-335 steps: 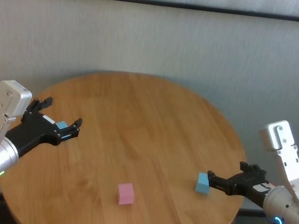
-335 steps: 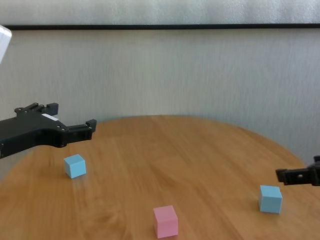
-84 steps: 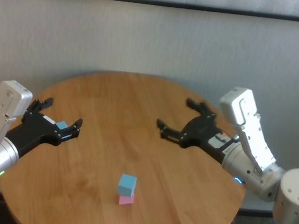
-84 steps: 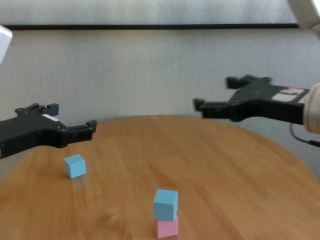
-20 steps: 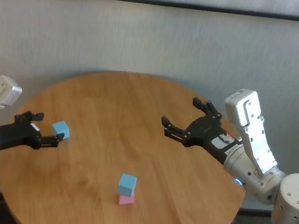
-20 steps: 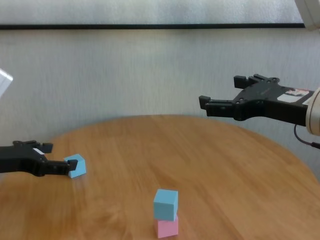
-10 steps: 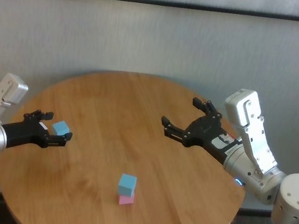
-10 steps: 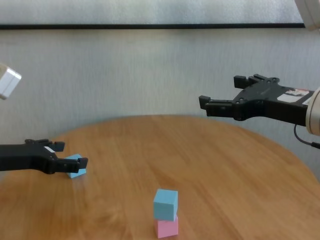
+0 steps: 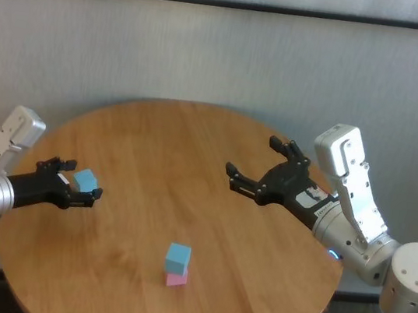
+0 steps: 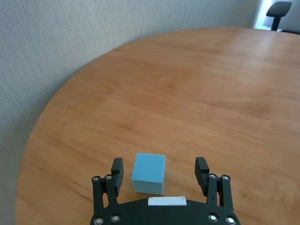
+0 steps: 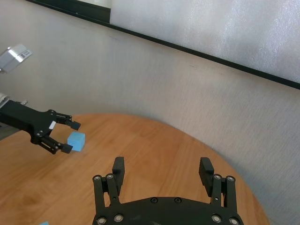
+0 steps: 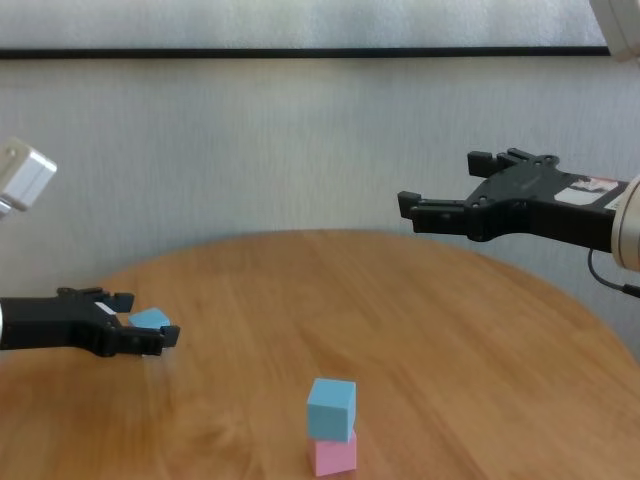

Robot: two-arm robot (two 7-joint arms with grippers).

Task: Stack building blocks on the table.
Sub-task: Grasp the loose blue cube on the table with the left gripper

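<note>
At the left edge of the round wooden desk [image 9: 193, 154], the left tool [image 9: 73, 181] sits low over the top with its fingers spread wide around a light blue block [image 9: 86, 180]. The left wrist view shows that block [image 10: 149, 173] resting on the wood between the two fingertips [image 10: 116, 166], closer to one than the other, with a gap visible on each side, so it is bracketed but not clamped. In the chest view only the block's top [image 12: 150, 318] shows behind the tool's dark fingers.

Near the front middle of the desk stands a short stack: a second light blue block [image 9: 177, 257] sits on a pink block [image 9: 176, 278], the upper one turned slightly against the lower.

To the right, the right tool [image 9: 257, 167] hangs in the air above the desk's far right part, well apart from the stack, its fingers spread wide and holding nothing.
</note>
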